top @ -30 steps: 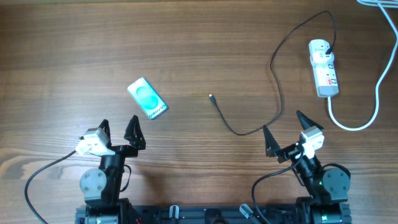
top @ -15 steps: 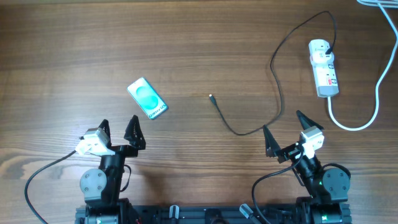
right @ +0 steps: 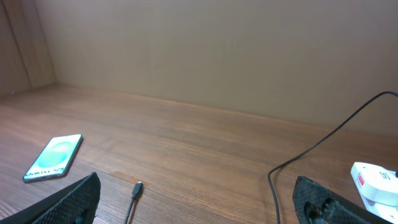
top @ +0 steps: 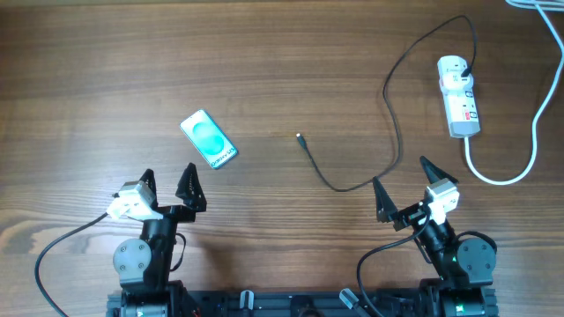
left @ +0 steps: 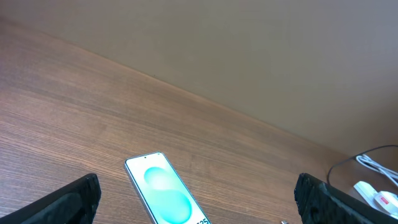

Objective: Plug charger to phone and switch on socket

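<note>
a brown wood-grain worktop [top: 264, 70] fills the overhead view, grain running 9 to 3 o'clock. in the wrist views a plain beige wall [left: 249, 50] rises at 12 o'clock; the right wrist view shows a brownish side panel [right: 18, 43] at 10 o'clock.

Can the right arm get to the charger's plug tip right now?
Probably yes: the right gripper is open, with only table and the charger's own cable between it and the plug tip.
</note>
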Controlling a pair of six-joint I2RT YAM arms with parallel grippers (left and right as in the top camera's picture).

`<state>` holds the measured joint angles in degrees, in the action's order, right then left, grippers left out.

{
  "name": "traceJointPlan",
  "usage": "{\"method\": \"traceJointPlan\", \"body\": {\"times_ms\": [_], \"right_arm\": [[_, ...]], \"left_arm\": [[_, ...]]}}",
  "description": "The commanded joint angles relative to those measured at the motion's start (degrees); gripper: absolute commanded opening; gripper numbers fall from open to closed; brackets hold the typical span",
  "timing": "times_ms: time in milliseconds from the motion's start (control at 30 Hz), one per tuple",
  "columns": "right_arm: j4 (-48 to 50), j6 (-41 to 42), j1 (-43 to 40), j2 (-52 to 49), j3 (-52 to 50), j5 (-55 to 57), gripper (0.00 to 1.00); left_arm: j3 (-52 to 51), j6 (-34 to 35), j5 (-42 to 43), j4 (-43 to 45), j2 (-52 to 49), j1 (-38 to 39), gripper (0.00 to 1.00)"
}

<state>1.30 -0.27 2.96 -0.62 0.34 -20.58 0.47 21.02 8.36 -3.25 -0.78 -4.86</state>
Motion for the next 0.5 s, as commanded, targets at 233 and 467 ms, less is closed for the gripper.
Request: {"method": "traceJointPlan", "body": {"times_ms": [233, 467], "right_arm": [[0.3, 0.4, 0.5, -0.2, 0.0, -0.2, 1.0], [0.3, 0.4, 0.5, -0.2, 0.0, -0.2, 1.0]], "left_arm": [[-0.2, -1.3, -0.5, -0.4, 0.4, 0.2, 1.0], [-0.2, -1.3, -0.5, -0.4, 0.4, 0.2, 1.0]]}}
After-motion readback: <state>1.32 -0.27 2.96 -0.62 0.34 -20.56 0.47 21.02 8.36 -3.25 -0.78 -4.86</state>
